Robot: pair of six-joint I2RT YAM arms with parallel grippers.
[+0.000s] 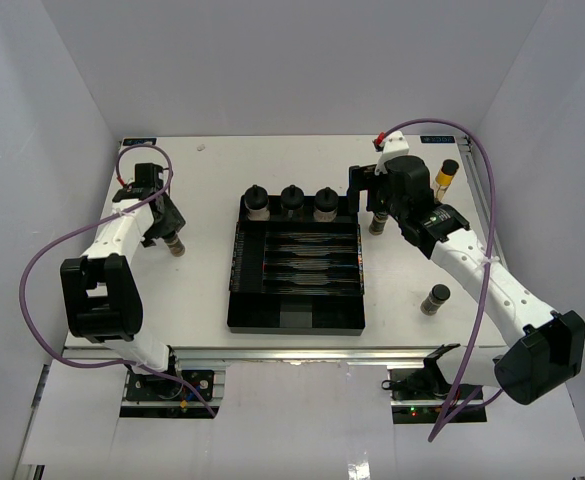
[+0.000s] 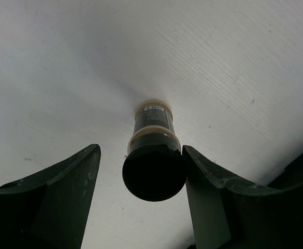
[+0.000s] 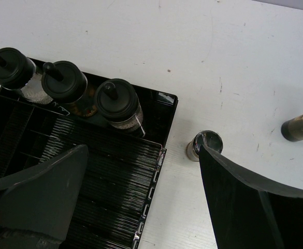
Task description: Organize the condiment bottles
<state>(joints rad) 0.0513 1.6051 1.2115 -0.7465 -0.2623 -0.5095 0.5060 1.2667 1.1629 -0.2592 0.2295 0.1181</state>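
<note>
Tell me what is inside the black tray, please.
Three bottles with knobbed black lids stand in a row along the tray's far edge. The ribbed slots on the near side show no bottles. What lies under the three bottles is covered by them.

Bright, even light from overhead. The white table (image 1: pixel 202 290) nearly washes out in the top view, and shadows under the arms are soft and short. The left wrist view is dimmer and greyish, with a soft shadow fanning behind the dark bottle (image 2: pixel 152 124). Its close-up cap looks a bit soft, and the left pincer (image 2: pixel 140 150) is near-black with hardly any detail. The right wrist view is crisp — small glints on the glossy tray (image 3: pixel 115 176).
</note>
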